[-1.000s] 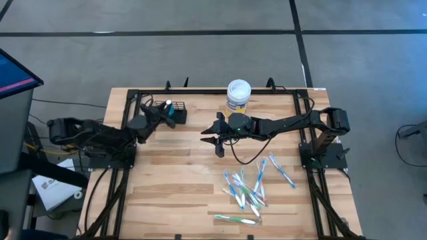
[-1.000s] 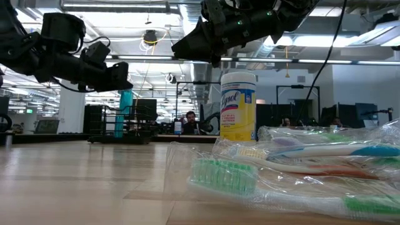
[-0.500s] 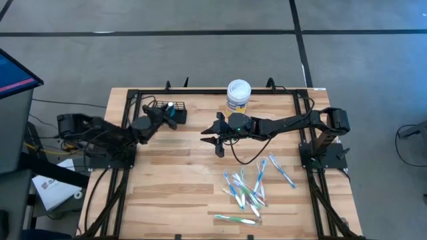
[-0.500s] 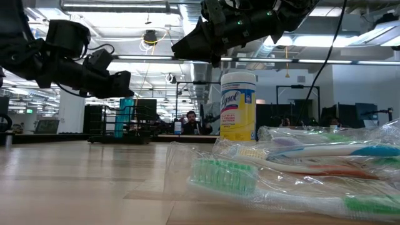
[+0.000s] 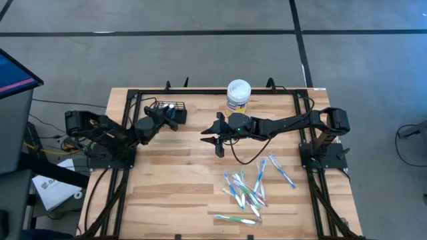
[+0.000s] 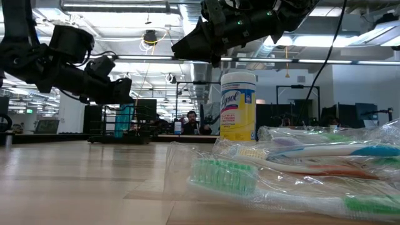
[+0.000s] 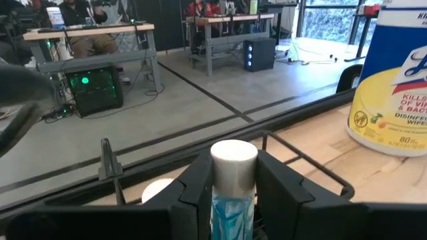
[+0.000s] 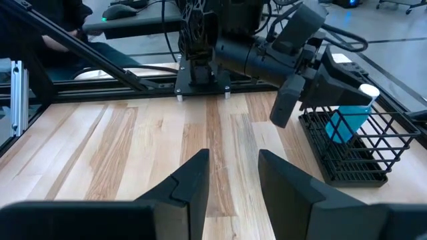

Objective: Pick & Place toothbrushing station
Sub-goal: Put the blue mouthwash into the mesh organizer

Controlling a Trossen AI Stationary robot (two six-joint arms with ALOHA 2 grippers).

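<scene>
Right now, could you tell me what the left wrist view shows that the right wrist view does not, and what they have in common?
Only the left wrist view shows the yellow-labelled wipes tub and the left gripper's fingers either side of the white-capped blue tube, closed against it. Only the right wrist view shows the whole black wire basket on the table, the left gripper from outside, and the open right gripper holding nothing. Both show the tube standing in the basket.
</scene>
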